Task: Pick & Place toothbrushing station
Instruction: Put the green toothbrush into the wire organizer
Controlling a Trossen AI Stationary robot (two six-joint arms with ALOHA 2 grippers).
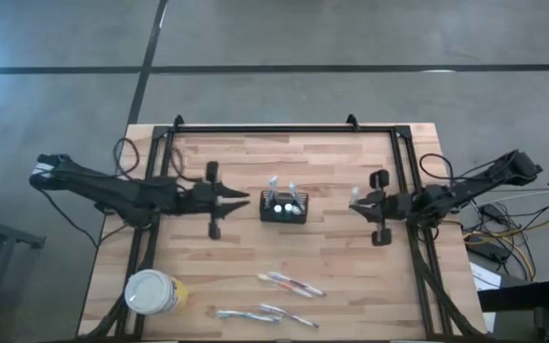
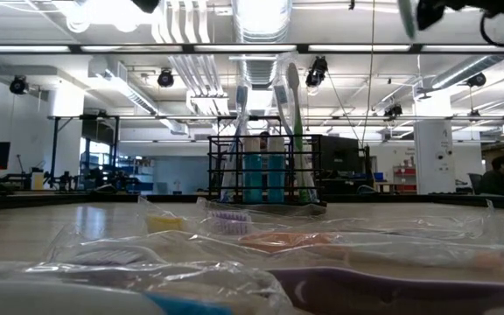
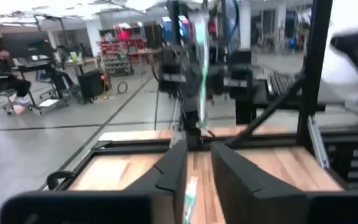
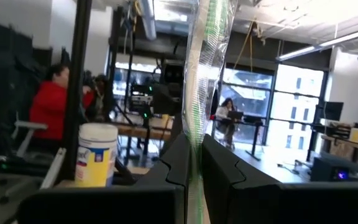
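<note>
Between both grippers, apparently wrapped toothbrushes (image 4: 199,93).

You see a grey concrete floor (image 1: 284,38) crossed by dark lines around the wooden table (image 1: 332,238). Behind it lies an open workshop with bright ceiling lights (image 2: 261,13), tall windows (image 4: 300,93), and people seated at desks (image 3: 73,62).
</note>
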